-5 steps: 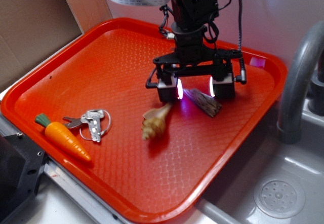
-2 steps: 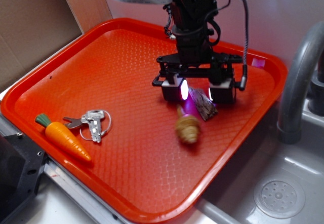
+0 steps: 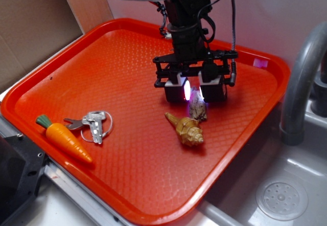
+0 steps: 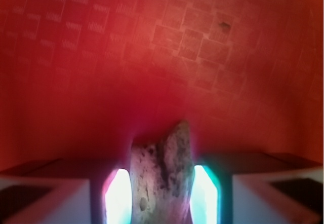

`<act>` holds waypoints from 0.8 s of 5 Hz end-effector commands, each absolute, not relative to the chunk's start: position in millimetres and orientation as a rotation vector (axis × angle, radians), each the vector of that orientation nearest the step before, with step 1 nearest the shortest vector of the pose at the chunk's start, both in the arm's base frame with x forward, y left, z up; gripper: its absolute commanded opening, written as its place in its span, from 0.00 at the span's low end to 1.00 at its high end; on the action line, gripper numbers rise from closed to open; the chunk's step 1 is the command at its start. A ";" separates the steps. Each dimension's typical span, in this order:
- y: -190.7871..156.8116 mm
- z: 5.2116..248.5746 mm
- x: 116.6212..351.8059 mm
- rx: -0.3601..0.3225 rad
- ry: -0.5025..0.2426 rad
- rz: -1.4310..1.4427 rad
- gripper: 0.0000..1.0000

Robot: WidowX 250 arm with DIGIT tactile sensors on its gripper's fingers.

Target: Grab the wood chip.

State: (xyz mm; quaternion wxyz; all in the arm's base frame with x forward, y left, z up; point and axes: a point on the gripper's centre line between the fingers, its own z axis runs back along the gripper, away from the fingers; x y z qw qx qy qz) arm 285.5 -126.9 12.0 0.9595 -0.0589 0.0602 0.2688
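The wood chip (image 3: pixel 196 106) (image 4: pixel 161 176) is a rough grey-brown sliver lying between my two glowing pads (image 3: pixel 187 89) (image 4: pixel 117 196). My gripper (image 3: pixel 194 90) (image 4: pixel 161 196) is shut on the wood chip, the pads pressed to both its sides, pointed end away from the wrist camera. It is on the orange tray (image 3: pixel 102 62). The tan spiral seashell (image 3: pixel 185 129) lies just in front of the gripper, apart from it.
An orange toy carrot (image 3: pixel 62 138) and a bunch of keys (image 3: pixel 92 124) lie near the tray's front left rim. A grey faucet pipe (image 3: pixel 301 77) and sink (image 3: pixel 281 195) stand to the right. Cardboard (image 3: pixel 36 21) is at back left.
The jaws have closed on the wood chip and turned it. The seashell was knocked rightward and has come to rest in front of the gripper.
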 end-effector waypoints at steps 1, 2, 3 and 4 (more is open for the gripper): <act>-110.9 10.7 288.3 -0.101 0.066 0.463 0.00; -93.0 47.0 302.5 -0.012 -0.040 0.354 0.00; -55.9 98.7 315.0 0.007 -0.112 0.426 0.00; -28.3 145.6 317.6 -0.013 -0.177 0.433 0.00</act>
